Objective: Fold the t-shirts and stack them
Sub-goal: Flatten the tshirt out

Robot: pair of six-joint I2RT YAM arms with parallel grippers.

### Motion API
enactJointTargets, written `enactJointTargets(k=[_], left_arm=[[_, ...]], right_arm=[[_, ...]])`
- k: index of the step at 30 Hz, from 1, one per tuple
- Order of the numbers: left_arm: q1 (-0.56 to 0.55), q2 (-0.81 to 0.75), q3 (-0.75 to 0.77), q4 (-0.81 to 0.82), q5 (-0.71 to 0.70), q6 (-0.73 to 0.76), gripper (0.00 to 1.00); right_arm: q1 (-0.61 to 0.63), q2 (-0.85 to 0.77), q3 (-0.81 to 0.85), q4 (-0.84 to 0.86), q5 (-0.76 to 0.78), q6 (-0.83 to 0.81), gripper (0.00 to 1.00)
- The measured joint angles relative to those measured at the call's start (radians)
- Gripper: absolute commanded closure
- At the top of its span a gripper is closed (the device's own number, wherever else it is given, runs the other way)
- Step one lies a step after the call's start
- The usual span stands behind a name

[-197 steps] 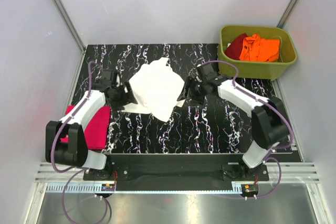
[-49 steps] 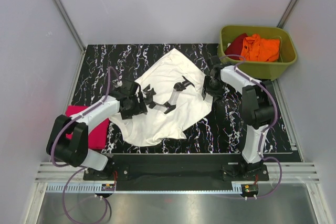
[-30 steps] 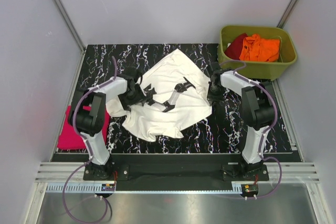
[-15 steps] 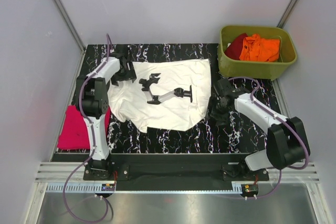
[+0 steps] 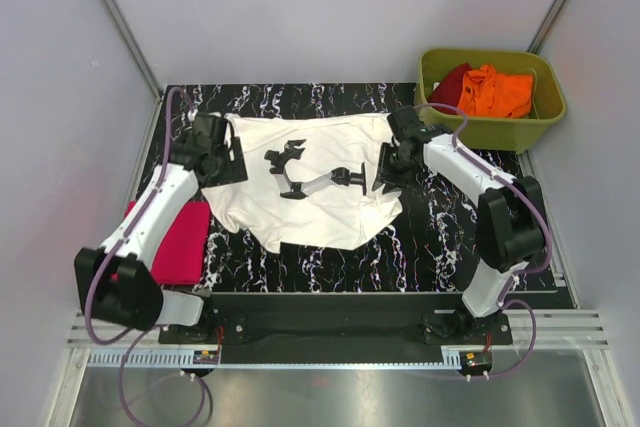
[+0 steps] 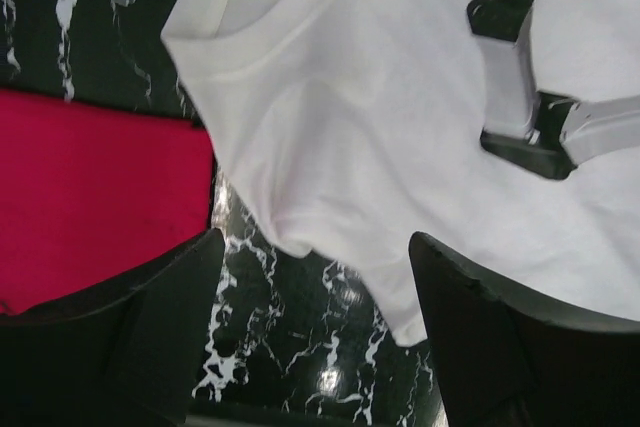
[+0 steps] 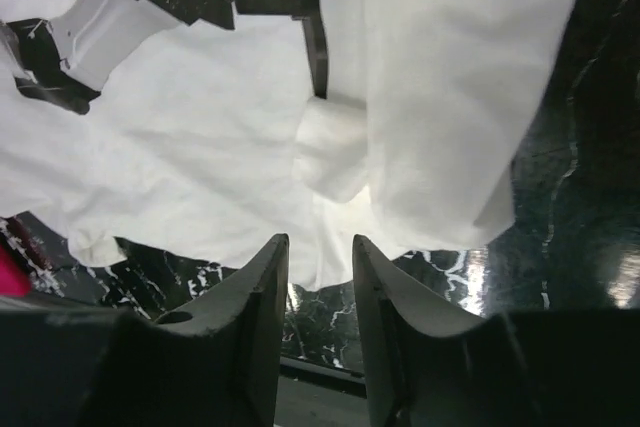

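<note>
A white t-shirt [image 5: 320,187] with a black chest print [image 5: 315,175] lies spread on the black marbled table [image 5: 440,237]. My left gripper [image 5: 224,161] hovers at its left edge, jaws wide open, with only table and the shirt's edge [image 6: 400,277] between the fingers [image 6: 170,327]. My right gripper [image 5: 386,177] is at the shirt's right edge, jaws narrowly open over rumpled white cloth [image 7: 330,157] with nothing between them. A folded magenta-pink t-shirt [image 5: 172,242] lies at the table's left side and shows as pink cloth [image 6: 90,187] in the left wrist view.
An olive-green tub [image 5: 490,127] stands at the back right, holding an orange t-shirt [image 5: 495,90] and a dark red one [image 5: 450,87]. White walls close in the table on three sides.
The white shirt has been pulled out flatter and wider. My left gripper rose higher over its left edge. My right gripper moved in to the right edge and narrowed.
</note>
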Motion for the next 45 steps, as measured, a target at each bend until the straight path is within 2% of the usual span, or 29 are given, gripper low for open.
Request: enactJointTargets(k=[4,10,18,26,30,34,39,43,45], left_arm=[[0.013,-0.169,-0.138,-0.06,0.015,-0.046,0.21],[0.037,-0.336,-0.264,-0.106,0.075,-0.128,0.21],[0.1,-0.336,-0.287,-0.116,0.141,-0.157,0.23],[0.139,-0.292,-0.28,-0.124,0.154,-0.159,0.22],[0.148,-0.241,-0.28,-0.125,0.158,-0.16,0.22],[0.153,-0.183,-0.283,-0.111,0.176,-0.16,0.24],[0.154,-0.161,-0.338,-0.06,0.251,-0.165,0.23],[0.154,-0.161,-0.414,-0.028,0.295,-0.193,0.23],[0.154,-0.161,-0.444,-0.013,0.313,-0.21,0.24]], right_arm=[[0.023,0.013,-0.037,0.039,-0.064,0.059,0.45],[0.042,0.056,-0.046,0.065,-0.043,0.116,0.43],[0.0,0.079,-0.101,0.051,0.104,0.07,0.52],[-0.179,0.076,-0.182,0.011,0.323,0.004,0.53],[-0.211,0.045,-0.183,-0.021,0.417,-0.027,0.48],[-0.2,-0.047,-0.183,-0.03,0.38,-0.04,0.39],[-0.177,-0.187,-0.193,0.015,0.173,0.02,0.35],[-0.115,-0.195,-0.22,0.065,0.08,0.08,0.36],[-0.082,-0.159,-0.22,0.077,0.063,0.092,0.4]])
